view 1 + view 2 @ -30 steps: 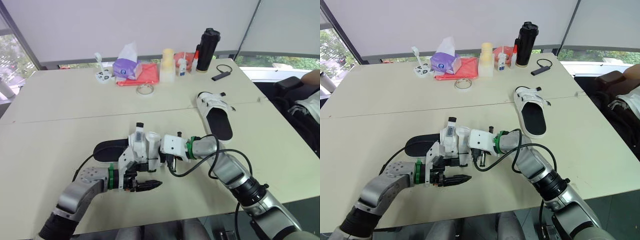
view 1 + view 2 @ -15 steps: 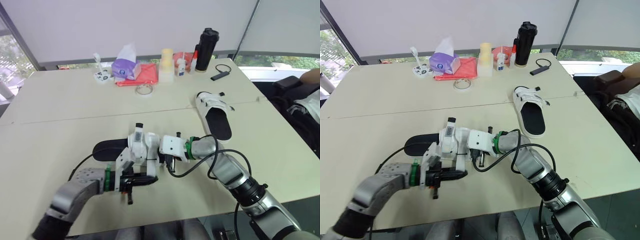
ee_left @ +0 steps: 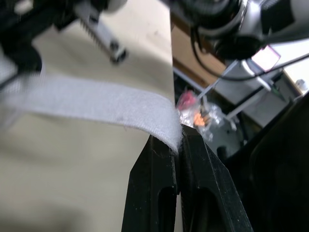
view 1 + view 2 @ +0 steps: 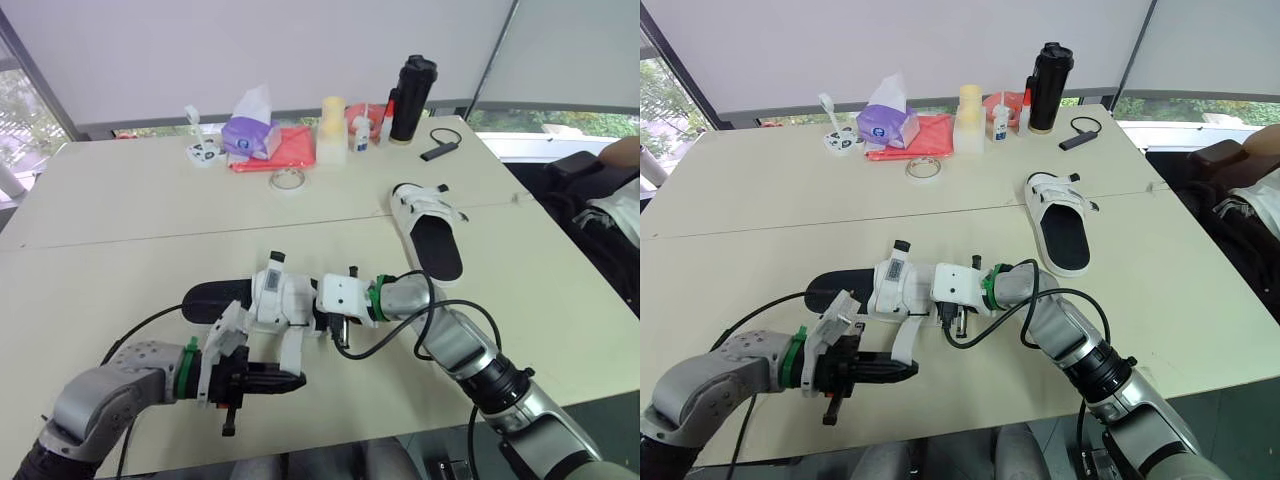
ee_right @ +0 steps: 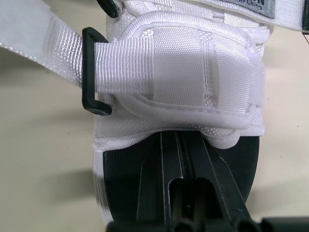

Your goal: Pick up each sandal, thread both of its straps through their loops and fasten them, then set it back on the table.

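The near sandal (image 4: 268,296), white straps on a black sole, lies mid-table. My left gripper (image 4: 296,379) is shut on the end of one white strap (image 3: 96,104), which stretches from the sandal to the pinching fingers (image 3: 159,166). My right gripper (image 5: 186,145) is shut, its fingers lying together on the insole, tucked under the white upper at one end of the sandal. In the right wrist view a strap passes through a black loop (image 5: 94,72). The second sandal (image 4: 428,228) lies apart at the right, straps loose.
Along the far edge stand a tissue pack (image 4: 252,133), red cloth (image 4: 285,148), tape roll (image 4: 287,180), cream container (image 4: 333,128), small bottles and a black flask (image 4: 413,97). A black device with cable (image 4: 440,150) lies nearby. A person sits at the right edge (image 4: 620,190).
My left gripper has drawn back toward the near table edge with the strap end in it, pulling the strap out taut. The right gripper stays at the sandal.
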### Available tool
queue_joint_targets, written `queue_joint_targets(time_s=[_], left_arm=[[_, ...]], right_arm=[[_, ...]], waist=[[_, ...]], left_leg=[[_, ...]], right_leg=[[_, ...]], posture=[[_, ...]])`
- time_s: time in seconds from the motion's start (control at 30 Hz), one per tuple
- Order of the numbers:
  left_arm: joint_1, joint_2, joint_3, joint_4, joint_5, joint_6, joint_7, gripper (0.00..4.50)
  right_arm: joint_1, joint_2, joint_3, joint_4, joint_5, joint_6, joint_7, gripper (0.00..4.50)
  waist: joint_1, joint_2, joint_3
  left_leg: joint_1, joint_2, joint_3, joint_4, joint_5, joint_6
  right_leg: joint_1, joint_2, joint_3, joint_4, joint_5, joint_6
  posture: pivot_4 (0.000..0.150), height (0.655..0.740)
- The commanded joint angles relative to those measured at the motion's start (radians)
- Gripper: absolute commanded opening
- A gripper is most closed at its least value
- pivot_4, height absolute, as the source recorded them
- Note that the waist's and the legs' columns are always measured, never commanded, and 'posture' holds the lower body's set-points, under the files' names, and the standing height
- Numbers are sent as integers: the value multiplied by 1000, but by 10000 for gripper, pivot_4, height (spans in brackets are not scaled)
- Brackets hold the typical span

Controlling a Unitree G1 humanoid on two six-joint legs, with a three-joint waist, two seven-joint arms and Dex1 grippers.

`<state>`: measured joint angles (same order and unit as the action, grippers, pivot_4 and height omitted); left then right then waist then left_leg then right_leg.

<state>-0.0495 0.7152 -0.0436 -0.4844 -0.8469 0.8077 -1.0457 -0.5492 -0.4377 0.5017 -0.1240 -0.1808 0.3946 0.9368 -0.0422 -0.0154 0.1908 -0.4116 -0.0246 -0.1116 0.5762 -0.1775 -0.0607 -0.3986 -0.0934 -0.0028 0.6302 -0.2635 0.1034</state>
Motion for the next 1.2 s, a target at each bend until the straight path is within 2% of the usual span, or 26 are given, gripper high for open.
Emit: queue_joint_targets(time_s=[0.03,0.3,0.77,0.9,1.1,1.2], left_arm=[[-51,-19,49,-48,-101,31,26,355],[-250,-95,109,144,-229,204,190,355],[-311,-204,103,286,-235,283,318,355],[-315,-225,115,312,-232,286,342,13851],[-311,-276,105,316,-167,245,397,44731],[-307,-290,92,317,-134,232,414,44731]], right_arm=[[18,-7,19,40,-15,19,2,0],[13,-7,16,45,-15,20,-1,0],[19,-11,13,38,-14,24,-7,0],[18,-12,11,37,-14,27,-8,0],[15,-9,9,41,-15,28,-8,0],[14,-8,9,42,-16,27,-8,0]], waist=[[0,0,0],[1,0,0],[4,-1,0],[5,-1,0],[12,-1,0],[18,-1,-1]], left_leg=[[0,0,0,0,0,0],[0,0,-1,2,0,0],[2,0,-1,2,0,0],[2,0,-1,2,0,0],[3,-1,-1,3,0,0],[3,-1,-1,3,0,0]], right_leg=[[0,0,0,0,0,0],[1,2,0,1,0,1],[3,2,0,1,1,0],[3,2,0,1,1,0],[5,2,0,1,1,0],[5,2,0,1,1,0]], posture=[[1500,7400],[1500,7400],[1500,7400],[1500,7400],[1500,7400],[1500,7400]])
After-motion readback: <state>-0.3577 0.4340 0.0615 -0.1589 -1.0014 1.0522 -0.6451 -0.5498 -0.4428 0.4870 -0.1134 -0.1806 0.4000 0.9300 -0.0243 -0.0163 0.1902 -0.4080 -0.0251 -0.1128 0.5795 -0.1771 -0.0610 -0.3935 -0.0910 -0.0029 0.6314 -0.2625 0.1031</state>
